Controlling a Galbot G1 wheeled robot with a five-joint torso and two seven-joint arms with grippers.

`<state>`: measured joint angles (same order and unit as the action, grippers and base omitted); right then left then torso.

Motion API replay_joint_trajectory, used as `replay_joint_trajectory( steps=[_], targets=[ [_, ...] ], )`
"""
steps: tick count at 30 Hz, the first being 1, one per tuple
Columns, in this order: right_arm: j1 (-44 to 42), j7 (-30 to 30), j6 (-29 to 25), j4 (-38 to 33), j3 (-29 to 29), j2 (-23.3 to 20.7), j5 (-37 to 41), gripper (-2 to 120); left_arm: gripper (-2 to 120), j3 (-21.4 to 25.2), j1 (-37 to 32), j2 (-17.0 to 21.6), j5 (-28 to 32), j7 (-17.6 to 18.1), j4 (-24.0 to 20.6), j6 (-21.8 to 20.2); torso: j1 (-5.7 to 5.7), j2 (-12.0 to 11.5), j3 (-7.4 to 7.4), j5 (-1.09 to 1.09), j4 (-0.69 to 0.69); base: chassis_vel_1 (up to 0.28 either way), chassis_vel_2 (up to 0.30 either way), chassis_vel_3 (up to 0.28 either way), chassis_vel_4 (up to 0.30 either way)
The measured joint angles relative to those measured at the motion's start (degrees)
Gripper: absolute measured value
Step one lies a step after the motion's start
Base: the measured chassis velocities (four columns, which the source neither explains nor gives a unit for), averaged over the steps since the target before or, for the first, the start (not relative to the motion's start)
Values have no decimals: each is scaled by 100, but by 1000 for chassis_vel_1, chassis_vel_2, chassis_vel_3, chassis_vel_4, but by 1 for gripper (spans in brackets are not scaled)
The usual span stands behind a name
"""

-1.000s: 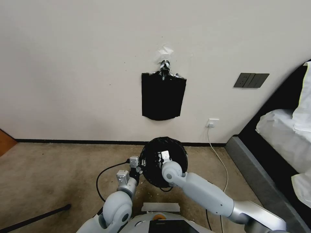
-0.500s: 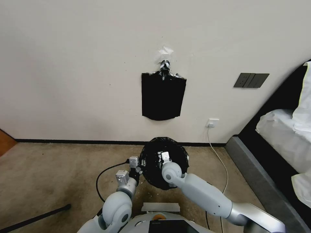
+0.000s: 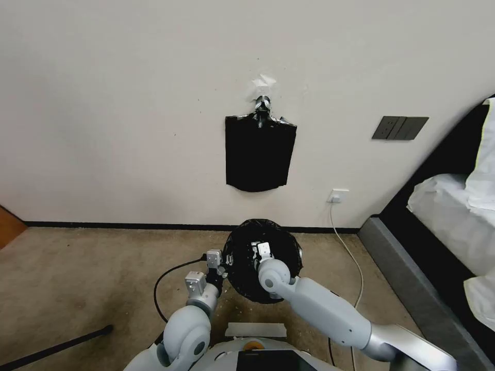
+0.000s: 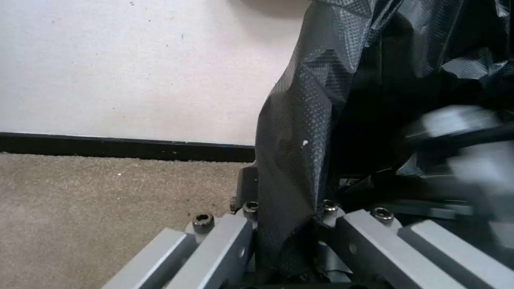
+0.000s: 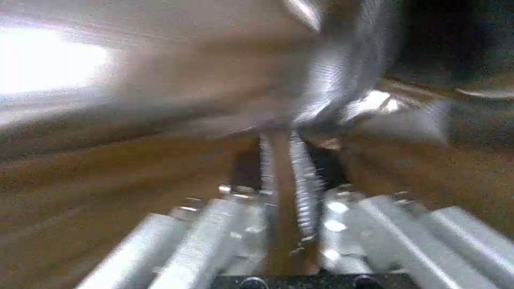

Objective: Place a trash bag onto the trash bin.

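The trash bag is spread wide, low on the carpet by the wall, under the flat bundle of black bags on its hook. The left tool pinches the bag's edge at the left side. The right tool is down inside the bag; its fingers look slightly open, but the view is blurry.

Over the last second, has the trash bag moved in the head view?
Yes. The trash bag, pinched by the left gripper and with the right gripper at its mouth, has shifted slightly right, toward the white cable.
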<state>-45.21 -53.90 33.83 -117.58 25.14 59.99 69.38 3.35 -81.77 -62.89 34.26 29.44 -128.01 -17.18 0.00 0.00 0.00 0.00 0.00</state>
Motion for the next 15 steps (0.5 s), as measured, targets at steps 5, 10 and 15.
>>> replay_joint_trajectory(
  steps=[5,10,15],
  targets=[
    [-399,-13,85,-522,-280,-278,-47,38,1,-15,55,-101,184,202,135,-128,0,0,0,1,-1,0,0,0,0],
    [-973,338,122,-1213,-835,-648,-228,60,1,-5,245,-278,1004,815,415,-502,0,0,0,1,-1,0,0,0,0],
    [-1348,728,135,-1435,-1157,-822,-537,75,1,24,405,-424,1634,1269,645,-732,0,0,0,0,-1,0,0,0,0]
  ],
)
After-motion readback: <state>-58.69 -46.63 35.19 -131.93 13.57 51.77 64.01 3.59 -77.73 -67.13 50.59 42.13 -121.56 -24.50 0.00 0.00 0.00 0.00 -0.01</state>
